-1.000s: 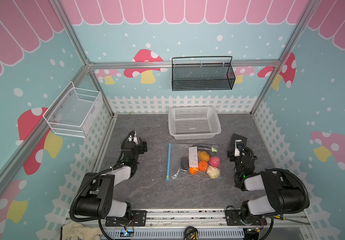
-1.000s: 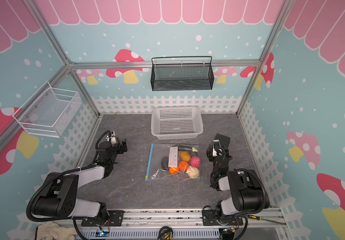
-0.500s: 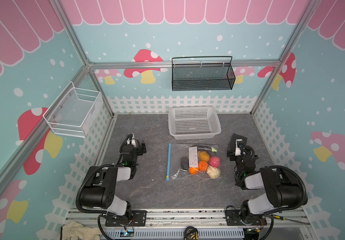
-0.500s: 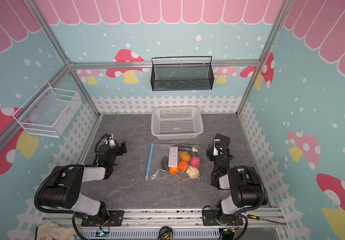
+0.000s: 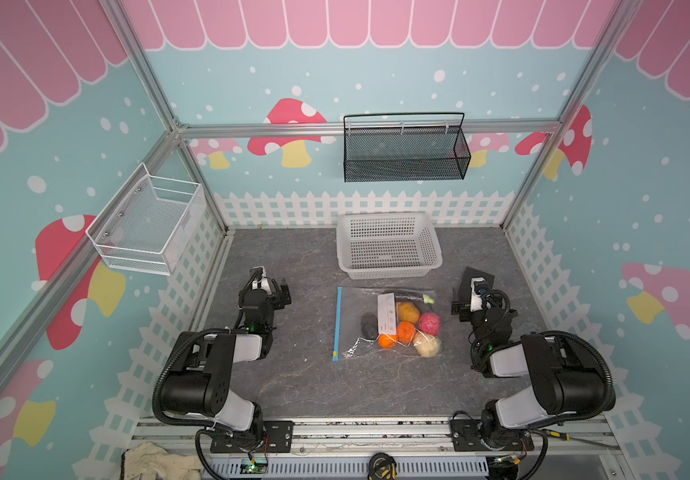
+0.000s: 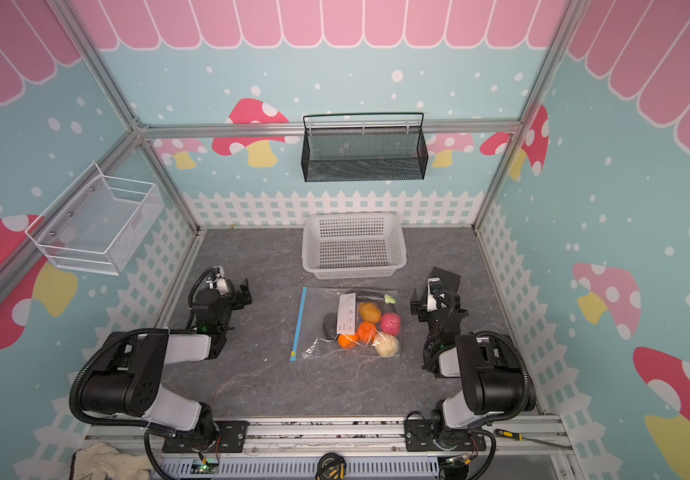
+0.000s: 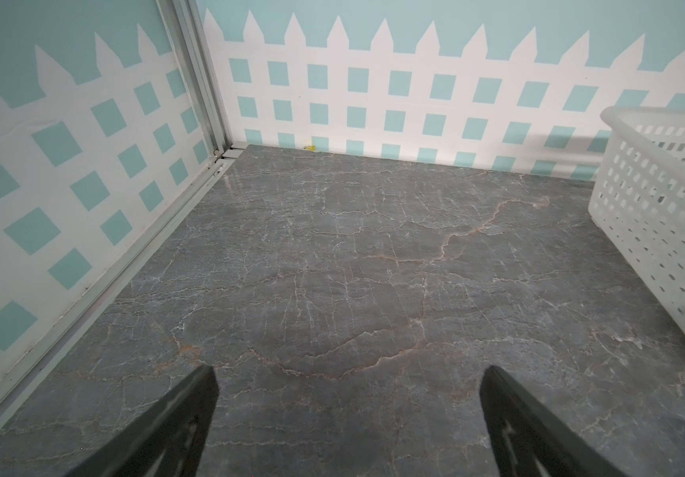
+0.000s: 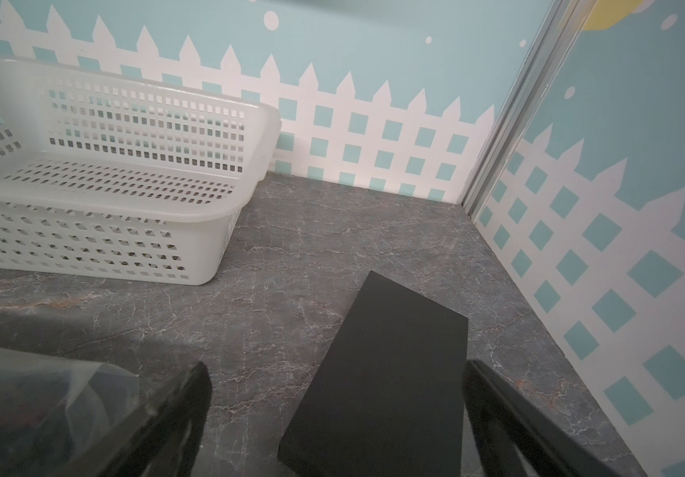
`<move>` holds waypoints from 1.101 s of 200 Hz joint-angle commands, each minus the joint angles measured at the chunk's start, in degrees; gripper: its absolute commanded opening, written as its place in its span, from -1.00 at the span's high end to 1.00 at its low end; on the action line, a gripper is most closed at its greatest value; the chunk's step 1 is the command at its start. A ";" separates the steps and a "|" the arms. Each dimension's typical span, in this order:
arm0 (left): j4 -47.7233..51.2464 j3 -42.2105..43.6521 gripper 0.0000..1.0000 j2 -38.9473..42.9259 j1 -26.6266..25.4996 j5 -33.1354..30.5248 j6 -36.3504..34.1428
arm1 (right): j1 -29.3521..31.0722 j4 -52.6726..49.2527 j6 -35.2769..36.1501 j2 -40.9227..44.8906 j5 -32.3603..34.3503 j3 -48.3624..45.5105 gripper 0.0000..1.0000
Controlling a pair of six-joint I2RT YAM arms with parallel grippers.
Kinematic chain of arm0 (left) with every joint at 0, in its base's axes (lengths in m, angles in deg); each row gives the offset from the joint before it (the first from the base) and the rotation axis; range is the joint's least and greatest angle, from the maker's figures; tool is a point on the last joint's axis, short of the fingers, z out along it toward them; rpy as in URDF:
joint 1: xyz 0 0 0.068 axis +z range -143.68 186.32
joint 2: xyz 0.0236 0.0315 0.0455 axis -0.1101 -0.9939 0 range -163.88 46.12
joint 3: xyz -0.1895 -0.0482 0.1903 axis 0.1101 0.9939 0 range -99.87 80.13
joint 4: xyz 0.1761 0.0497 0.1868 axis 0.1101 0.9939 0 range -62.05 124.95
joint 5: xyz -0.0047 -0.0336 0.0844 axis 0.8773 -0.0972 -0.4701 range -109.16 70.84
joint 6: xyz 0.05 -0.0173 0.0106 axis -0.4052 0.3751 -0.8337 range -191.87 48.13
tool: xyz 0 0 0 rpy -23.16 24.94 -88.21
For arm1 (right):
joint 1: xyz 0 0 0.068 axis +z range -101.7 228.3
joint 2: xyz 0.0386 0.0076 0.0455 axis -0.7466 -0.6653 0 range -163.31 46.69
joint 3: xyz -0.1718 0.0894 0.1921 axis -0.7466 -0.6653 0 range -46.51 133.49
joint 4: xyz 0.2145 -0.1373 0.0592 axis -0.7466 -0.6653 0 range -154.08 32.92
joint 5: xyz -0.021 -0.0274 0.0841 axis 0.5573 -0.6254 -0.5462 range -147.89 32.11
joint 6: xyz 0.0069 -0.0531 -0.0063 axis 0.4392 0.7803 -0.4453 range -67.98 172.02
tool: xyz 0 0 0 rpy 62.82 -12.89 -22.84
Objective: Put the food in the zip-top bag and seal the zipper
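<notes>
Top views both show one zip-top bag (image 5: 351, 303) lying flat mid-surface, its one blue zipper (image 5: 338, 322) along the edge toward the left arm, with one yellow tab (image 5: 335, 354) at the near end. Seven toy foods (image 6: 372, 328) sit inside, bunched at the end away from the zipper: one yellow-orange piece (image 5: 407, 309), one pink-red piece (image 5: 429, 323), two bright orange pieces (image 5: 405, 331), one cream piece (image 5: 427, 345), one black lump (image 5: 369, 325) and one long dark green-tipped piece (image 5: 414, 296). One white label (image 5: 386, 312) covers part of them.

Just behind the bag stands one white perforated basket (image 5: 389, 272). Beside the bag, the right tool (image 8: 334, 376) has its jaws wide apart, grasping nothing, over one black rectangular pad (image 8: 386, 371) lying on the grey surface (image 5: 293, 374). Well apart on the opposite side, the left tool (image 7: 347, 380) also has its jaws spread, nothing between them. Two wire baskets hang on the walls: one black (image 5: 405, 149), one white (image 5: 148, 224).
</notes>
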State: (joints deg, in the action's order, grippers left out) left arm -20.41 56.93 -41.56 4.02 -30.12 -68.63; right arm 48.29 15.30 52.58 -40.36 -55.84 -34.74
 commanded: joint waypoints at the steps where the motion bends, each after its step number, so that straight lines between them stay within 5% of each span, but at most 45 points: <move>1: -2.19 0.79 -0.99 -0.30 -0.06 -1.59 -0.08 | -0.38 0.99 0.11 -0.02 -0.29 0.53 -0.96; 220: -1.27 0.11 -0.99 -0.62 -0.33 -1.17 -0.61 | -0.35 0.59 0.06 -0.26 -0.46 0.87 -0.96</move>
State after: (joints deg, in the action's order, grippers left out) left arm -20.78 57.01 -41.56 3.93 -30.76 -68.67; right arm 48.26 15.28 52.58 -40.36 -56.00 -34.74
